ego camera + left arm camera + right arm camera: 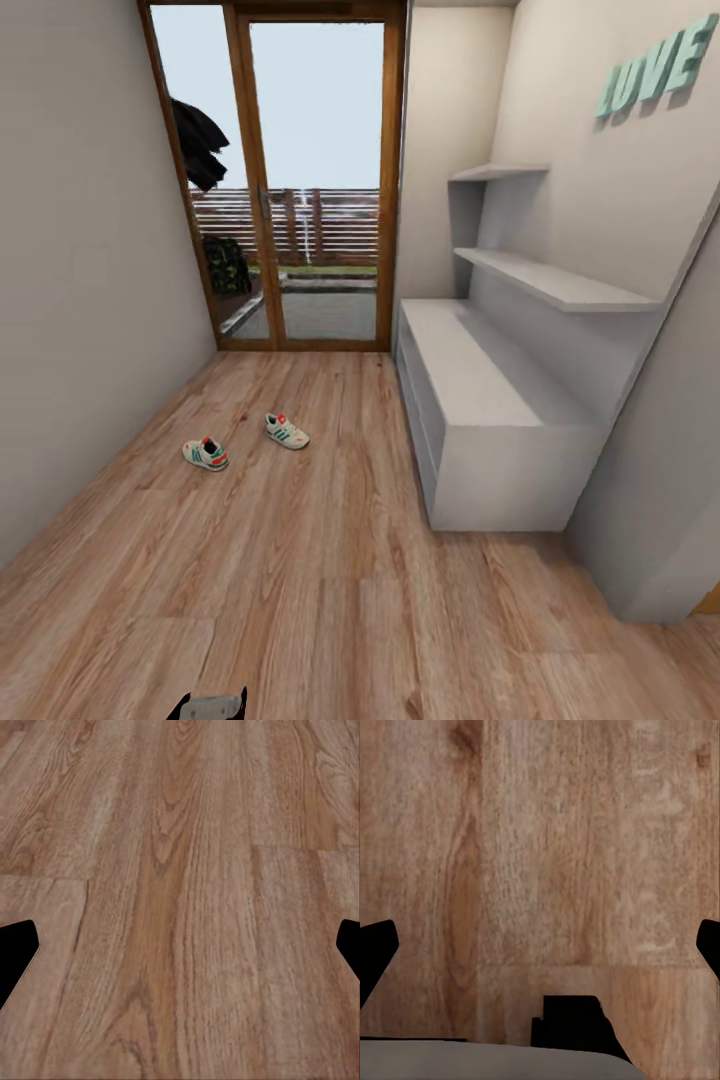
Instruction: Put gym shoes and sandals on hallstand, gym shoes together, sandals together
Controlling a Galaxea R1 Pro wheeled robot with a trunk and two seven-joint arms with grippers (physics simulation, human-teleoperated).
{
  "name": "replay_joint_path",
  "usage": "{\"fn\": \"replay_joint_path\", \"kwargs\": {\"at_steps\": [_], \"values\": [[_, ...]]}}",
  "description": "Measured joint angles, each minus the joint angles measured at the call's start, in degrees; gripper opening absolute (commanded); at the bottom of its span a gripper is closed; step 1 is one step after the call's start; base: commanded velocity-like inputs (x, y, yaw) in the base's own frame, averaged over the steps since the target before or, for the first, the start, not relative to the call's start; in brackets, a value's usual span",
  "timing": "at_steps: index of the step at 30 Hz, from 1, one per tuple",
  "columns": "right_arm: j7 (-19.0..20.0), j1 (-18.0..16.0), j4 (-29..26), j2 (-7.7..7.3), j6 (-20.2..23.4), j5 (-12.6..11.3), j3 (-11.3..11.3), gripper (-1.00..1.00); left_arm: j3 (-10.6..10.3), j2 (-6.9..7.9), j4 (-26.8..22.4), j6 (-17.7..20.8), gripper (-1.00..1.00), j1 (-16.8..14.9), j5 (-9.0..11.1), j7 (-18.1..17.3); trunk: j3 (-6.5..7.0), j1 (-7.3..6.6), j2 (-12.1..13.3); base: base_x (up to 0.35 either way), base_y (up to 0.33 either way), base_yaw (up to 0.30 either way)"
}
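Corridor floor fills lower frame; hallstand at right-centre w/ stepped shelves above it. Two gym shoes on planks left of centre, apart: one further left, other up-right. Left gripper & right gripper: jaws spread wide, nothing between, over bare floor.

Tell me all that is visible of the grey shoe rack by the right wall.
The hallstand is a low, long, light-grey unit with a matte, painted look. It stands on the wood floor against the right wall, running toward the glass door. Its flat top is bare. Shelf openings show dimly on its left side. Two stepped wall shelves rise above it.
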Motion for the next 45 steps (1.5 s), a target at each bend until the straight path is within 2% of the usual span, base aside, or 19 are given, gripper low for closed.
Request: {"fn": "replay_joint_path", "kwargs": {"at_steps": [19,45], "values": [[0.01,0.00,0.01,0.03,0.00,0.00,0.00,1.00,0.00,0.00,0.00,0.00,1.00,0.00,0.00,0.00,-1.28,0.00,0.00,0.339,0.015,0.198],[0.00,0.00,0.01,0.00,0.00,0.00,0.00,1.00,0.01,0.00,0.00,0.00,1.00,0.00,0.00,0.00,-3.03,0.00,0.00,0.285,0.181,0.198]]}}
